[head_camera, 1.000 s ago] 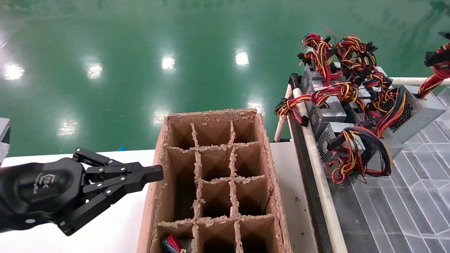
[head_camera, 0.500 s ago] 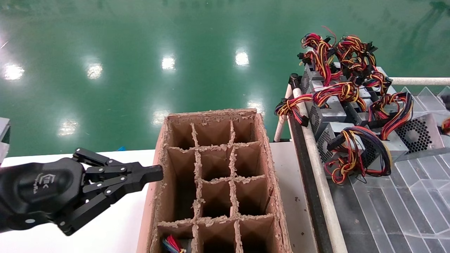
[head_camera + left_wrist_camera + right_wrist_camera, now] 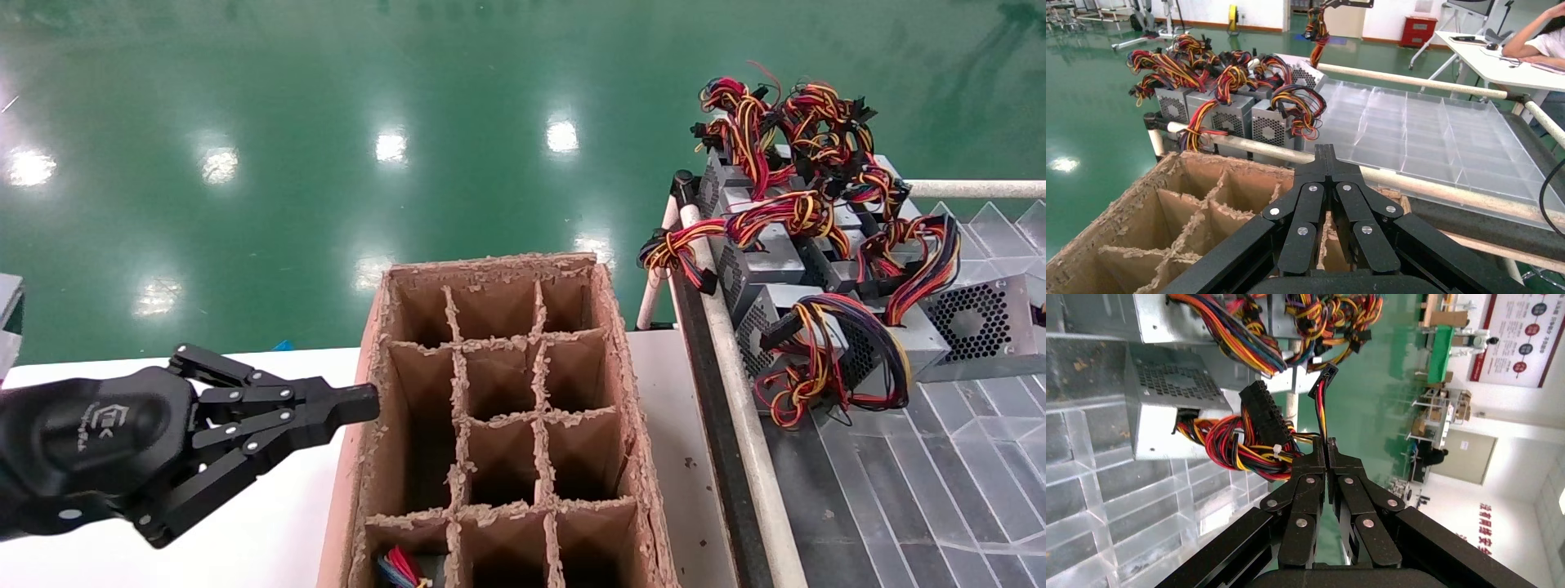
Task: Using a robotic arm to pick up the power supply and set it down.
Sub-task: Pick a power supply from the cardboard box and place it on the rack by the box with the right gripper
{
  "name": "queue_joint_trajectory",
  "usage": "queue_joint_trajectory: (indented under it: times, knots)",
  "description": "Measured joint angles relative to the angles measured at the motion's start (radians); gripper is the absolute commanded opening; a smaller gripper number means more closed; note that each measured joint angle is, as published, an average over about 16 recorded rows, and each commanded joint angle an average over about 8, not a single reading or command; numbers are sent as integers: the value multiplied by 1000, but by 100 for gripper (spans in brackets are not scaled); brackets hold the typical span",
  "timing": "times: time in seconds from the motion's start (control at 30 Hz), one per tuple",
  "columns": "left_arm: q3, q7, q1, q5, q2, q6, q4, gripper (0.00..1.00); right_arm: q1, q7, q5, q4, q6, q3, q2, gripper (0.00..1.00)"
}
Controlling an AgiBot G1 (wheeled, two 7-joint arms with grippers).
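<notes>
Cardboard divider box, cells mostly bare; coloured wires in near-left cell

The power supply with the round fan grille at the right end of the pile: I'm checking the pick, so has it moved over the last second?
Yes. The power supply dropped from tilted to flat, right of the pile.

Right pincer is sitting outside the head view; only the two wrist views are showing it, fingertips pressed on wires trailing from the power supply, whose far side is running off the frame's edge. Cardboard box is being cut off at the bottom edge. Coloured wires in its near-left cell are showing only partly.
</notes>
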Motion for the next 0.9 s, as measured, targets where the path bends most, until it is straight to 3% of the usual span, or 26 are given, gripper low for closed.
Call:
queue_joint_trajectory:
  times: [0.57, 0.9]
  knots:
    - [0, 0, 0, 0, 0, 0, 0, 0, -21, -28, 31, 0, 110, -49, 31, 0]
    - [0, 0, 0, 0, 0, 0, 0, 0, -30, -64, 61, 1, 161, -72, -4, 0]
